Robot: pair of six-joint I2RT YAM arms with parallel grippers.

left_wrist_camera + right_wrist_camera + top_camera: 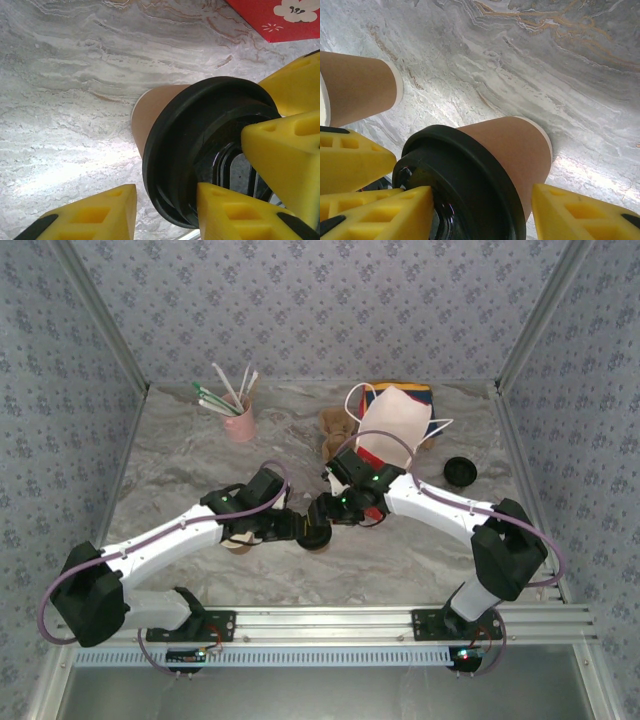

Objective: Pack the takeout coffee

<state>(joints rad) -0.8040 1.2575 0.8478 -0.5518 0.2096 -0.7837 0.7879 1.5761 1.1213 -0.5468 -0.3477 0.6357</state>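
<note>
The takeout coffee [316, 537], a tan paper cup with a black lid, stands on the marble table between both grippers. My left gripper [296, 527] comes at it from the left and my right gripper [331, 510] from the right. In the left wrist view the coffee [156, 111] has its lid rim between the jaws of my left gripper [165, 200]; one finger [235, 215] touches the lid, the other stands off. In the right wrist view my right gripper [482, 200] straddles the coffee [512, 150], open, one finger [585, 215] apart from the cup wall.
A lidless paper cup [238, 541] stands under the left arm, close beside the coffee [357, 90]. A white paper bag [395, 420] on a red box lies behind the grippers. A loose black lid [460, 472] sits at right, and a pink cup of straws [238, 422] at back left.
</note>
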